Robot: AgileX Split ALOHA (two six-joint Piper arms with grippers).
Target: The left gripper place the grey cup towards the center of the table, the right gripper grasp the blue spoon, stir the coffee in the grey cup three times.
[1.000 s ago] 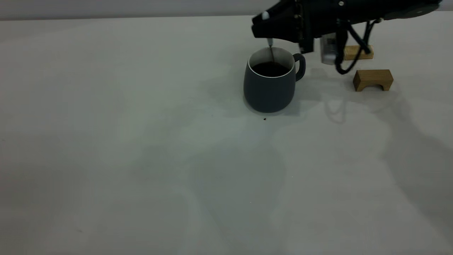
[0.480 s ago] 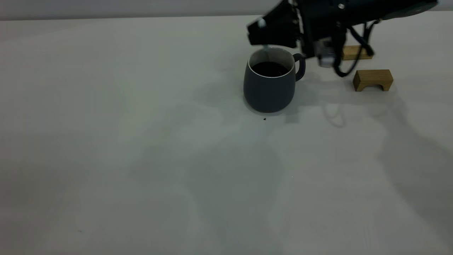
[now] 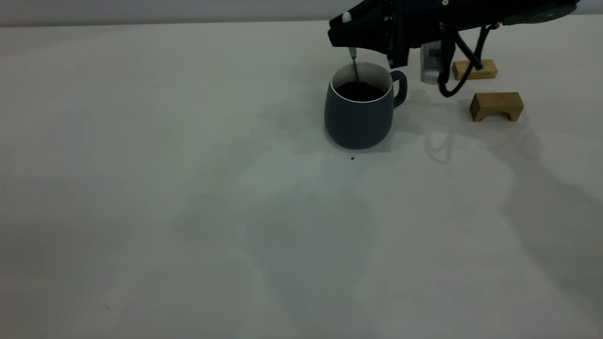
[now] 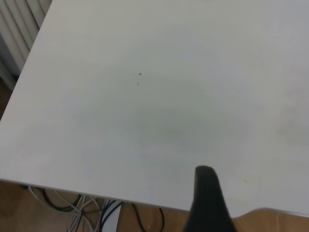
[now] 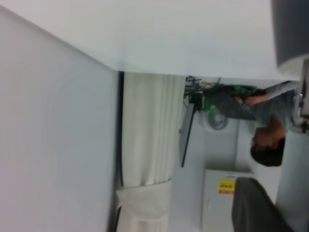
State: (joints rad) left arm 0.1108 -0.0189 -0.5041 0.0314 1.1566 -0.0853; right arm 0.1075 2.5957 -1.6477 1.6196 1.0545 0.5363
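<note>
One blue spoon [image 3: 354,66] upright | bowl in coffee [image 3: 359,91] | right gripper [image 3: 349,35] clamping

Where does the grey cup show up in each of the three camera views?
Exterior view: the grey cup stands on the table, right of middle, under the right pincer, which holds the blue spoon dipped in the coffee.
Left wrist view: not in it, only bare table.
Right wrist view: a grey curved edge at the frame border may be it; I cannot tell.
Shared landmark: the off-white table.
</note>
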